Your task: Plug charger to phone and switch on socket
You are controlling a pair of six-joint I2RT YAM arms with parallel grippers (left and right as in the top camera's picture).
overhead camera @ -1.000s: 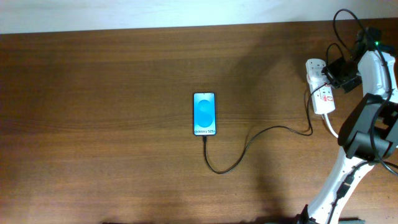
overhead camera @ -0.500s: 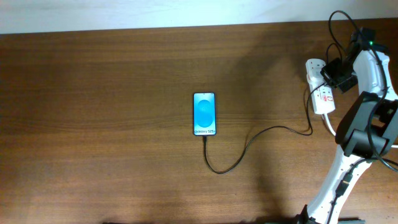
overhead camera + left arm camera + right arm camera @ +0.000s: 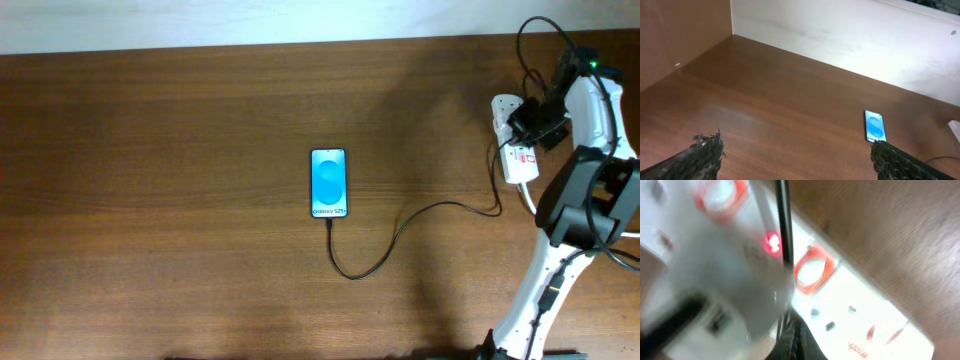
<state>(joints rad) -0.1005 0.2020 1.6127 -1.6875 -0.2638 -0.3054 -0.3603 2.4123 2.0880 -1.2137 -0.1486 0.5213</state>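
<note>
The phone point(image 3: 329, 183) lies face up mid-table, its light-blue screen lit; it also shows in the left wrist view as the phone point(image 3: 874, 126). The charger's black cable point(image 3: 400, 228) runs from the phone's near end in a loop to the socket point(image 3: 521, 165) at the far right. My right gripper point(image 3: 530, 126) is shut, directly over the socket. Up close its tip point(image 3: 794, 327) is pressed against the white socket point(image 3: 865, 310), beside the blurred white adapter block point(image 3: 725, 280). A small red light point(image 3: 772, 242) glows there. My left gripper point(image 3: 796, 145) hangs open and empty above bare wood.
The socket's thick white cord point(image 3: 533, 208) trails toward the right arm's base point(image 3: 585, 215). A pale wall point(image 3: 850, 40) runs along the table's far edge and a brown side panel point(image 3: 675, 35) stands at the left.
My right gripper has shifted a little to the left, further over the socket. The phone, cable and left gripper have not moved.
</note>
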